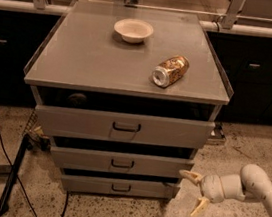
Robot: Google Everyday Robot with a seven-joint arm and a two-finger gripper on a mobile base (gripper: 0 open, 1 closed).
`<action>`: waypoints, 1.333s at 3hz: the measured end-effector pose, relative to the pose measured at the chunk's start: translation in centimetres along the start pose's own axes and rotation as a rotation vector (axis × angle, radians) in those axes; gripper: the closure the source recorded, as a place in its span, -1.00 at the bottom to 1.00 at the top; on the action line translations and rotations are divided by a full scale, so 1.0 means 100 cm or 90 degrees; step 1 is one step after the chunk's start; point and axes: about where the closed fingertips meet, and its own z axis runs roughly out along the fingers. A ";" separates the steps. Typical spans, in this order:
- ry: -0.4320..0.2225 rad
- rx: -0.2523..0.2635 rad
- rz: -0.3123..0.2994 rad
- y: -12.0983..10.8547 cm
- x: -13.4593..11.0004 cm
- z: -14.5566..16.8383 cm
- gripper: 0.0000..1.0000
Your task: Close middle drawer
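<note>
My end effector (194, 192) low at right over speckled floor (256, 147), fingers spread apart, holding nothing. Upper fingertip (189, 175) just beside right end of middle drawer (83, 157); cannot tell if touching. Middle drawer sticks out partway, dark gap above its front, small loop handle (122, 164) at centre. Bottom drawer (85, 182) below it and top drawer (73, 121) above it also out a little. On tabletop (82, 62): can (170, 71) on its side near right edge; farther back, white bowl (133, 30) upright. Dark counters (262, 72) behind.
</note>
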 end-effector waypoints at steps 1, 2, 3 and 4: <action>0.030 0.054 0.016 -0.002 0.008 -0.027 -0.49; 0.064 0.144 0.032 -0.006 0.022 -0.069 -0.02; 0.103 0.263 0.035 -0.026 0.040 -0.113 0.44; 0.137 0.393 0.020 -0.054 0.045 -0.137 0.99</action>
